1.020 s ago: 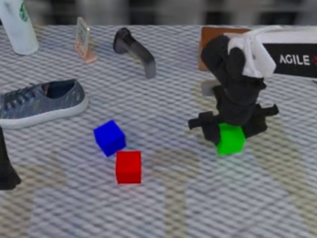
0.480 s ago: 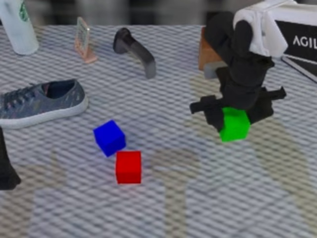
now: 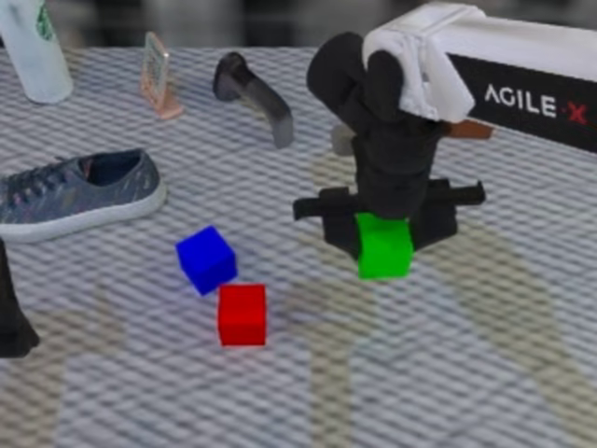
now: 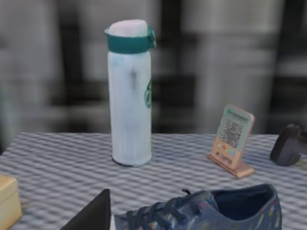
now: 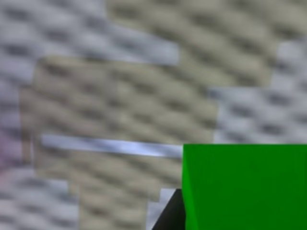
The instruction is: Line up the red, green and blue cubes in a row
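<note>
My right gripper point(image 3: 383, 245) is shut on the green cube point(image 3: 383, 247) and holds it above the table, right of the other two cubes. In the right wrist view the green cube point(image 5: 244, 187) fills the lower corner, with a dark finger point(image 5: 169, 218) against its side. The blue cube point(image 3: 205, 259) sits left of centre, turned at an angle. The red cube point(image 3: 242, 315) lies just below and right of it, nearly touching. My left arm point(image 3: 11, 317) is parked at the table's left edge; one dark fingertip point(image 4: 93, 215) shows in the left wrist view.
A blue sneaker point(image 3: 79, 191) lies at the left. Along the back stand a white bottle point(image 3: 35, 47), a small QR sign point(image 3: 159, 77) and a dark curved tool point(image 3: 256, 96). A brown box point(image 3: 464, 131) is mostly hidden behind my right arm.
My right gripper has carried the green cube leftward, toward the red and blue cubes. Those two cubes and my left arm have not moved.
</note>
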